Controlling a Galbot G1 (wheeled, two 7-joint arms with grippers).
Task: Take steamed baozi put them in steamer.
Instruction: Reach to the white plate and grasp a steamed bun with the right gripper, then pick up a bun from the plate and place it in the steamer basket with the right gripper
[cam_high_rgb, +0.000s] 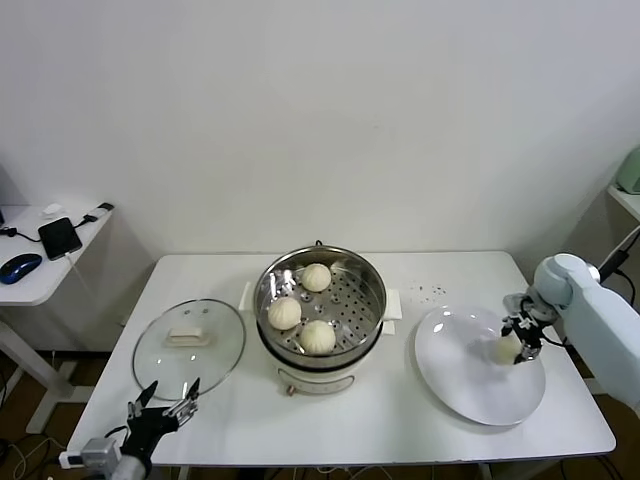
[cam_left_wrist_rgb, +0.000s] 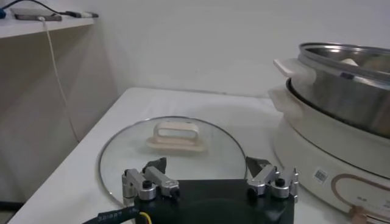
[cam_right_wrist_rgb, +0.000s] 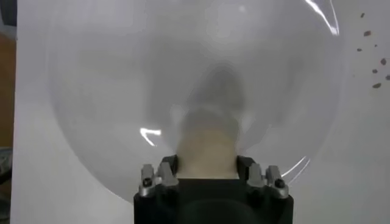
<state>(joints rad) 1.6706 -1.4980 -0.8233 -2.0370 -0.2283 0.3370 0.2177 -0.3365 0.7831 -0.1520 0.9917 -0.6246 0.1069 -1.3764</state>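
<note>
White table against a plain white wall, filling the lower half of the head view; side desk with a phone and a mouse at the far left edge.

Centre of frame: steamer, shiny steel on a white base, holding three baozi on its perforated floor, two toward the front and left, one toward the back. Left of it, flat on the table: glass lid with a beige handle. Right of it: white plate.

On the plate, right of centre: fourth bao, cream and rounded, still resting on the plate. Right gripper directly at it, reaching in from the right edge of the frame. In the right wrist view, bun sitting squarely between the two fingers, their tips closing in on its sides, not yet clamped on it.

Lower left corner of the head view: left gripper, idle near the table's front edge, just in front of the lid, jaws spread wide and holding nothing. Left wrist view: same parted fingers low over the table, lid just beyond them, steamer wall at the right.
</note>
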